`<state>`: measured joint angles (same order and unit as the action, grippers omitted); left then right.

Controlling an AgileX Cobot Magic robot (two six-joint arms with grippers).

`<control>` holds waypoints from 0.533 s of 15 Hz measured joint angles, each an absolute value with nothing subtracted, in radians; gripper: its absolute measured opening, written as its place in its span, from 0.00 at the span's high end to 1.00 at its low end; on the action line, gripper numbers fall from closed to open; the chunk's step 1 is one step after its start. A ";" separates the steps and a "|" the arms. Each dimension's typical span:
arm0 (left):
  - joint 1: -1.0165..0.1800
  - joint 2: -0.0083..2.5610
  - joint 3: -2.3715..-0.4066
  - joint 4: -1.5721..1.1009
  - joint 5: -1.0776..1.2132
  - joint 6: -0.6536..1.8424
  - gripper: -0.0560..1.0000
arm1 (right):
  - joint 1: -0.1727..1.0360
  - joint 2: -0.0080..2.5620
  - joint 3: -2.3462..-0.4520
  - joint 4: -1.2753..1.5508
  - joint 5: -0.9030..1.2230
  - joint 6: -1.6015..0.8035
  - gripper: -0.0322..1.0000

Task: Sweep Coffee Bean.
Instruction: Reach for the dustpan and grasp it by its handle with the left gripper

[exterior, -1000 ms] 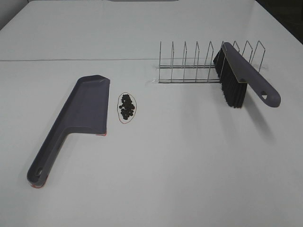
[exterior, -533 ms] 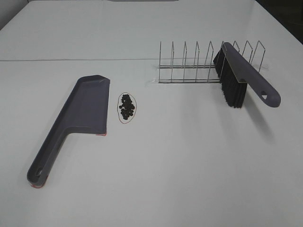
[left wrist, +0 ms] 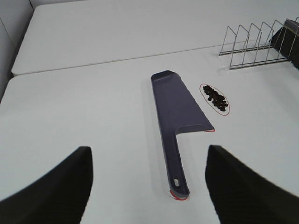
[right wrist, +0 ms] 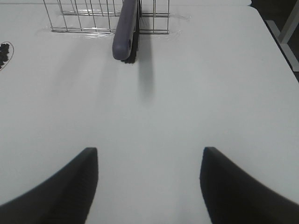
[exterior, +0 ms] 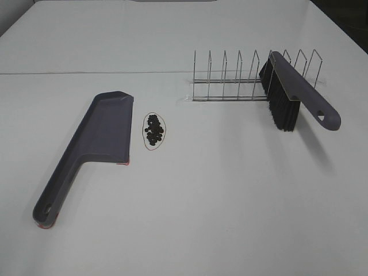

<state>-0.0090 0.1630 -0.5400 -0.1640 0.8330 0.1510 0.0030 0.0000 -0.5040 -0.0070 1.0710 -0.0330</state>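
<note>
Lying on the surface (exterior: pixel 230 201), the purple dustpan (exterior: pixel 103 129) was leftmost, coffee beans (exterior: pixel 154 130) just beside it inside a red string loop (exterior: pixel 144 133), brush (exterior: pixel 298 92) leaning in the wire rack (exterior: pixel 230 99). Left gripper (left wrist: pixel 147 151) and right gripper (right wrist: pixel 149 150) jaws were wide apart.

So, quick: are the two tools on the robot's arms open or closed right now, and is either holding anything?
Left tool: open, holding nothing.
Right tool: open, holding nothing.

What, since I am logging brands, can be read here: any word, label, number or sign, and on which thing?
None can be read. The purple dustpan, the brush, the wire rack and the white table bear no visible lettering; the red loop around the coffee beans is unmarked.
</note>
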 joint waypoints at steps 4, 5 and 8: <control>-0.009 0.499 -0.612 -0.157 0.776 0.145 0.32 | 0.003 0.000 -0.504 -0.007 1.071 -0.033 0.38; -0.009 0.598 -0.647 -0.156 0.773 0.149 0.32 | 0.003 0.000 -0.504 -0.007 1.071 -0.033 0.38; -0.009 0.898 -0.798 -0.150 0.767 0.183 0.32 | 0.003 0.000 -0.504 -0.007 1.071 -0.033 0.38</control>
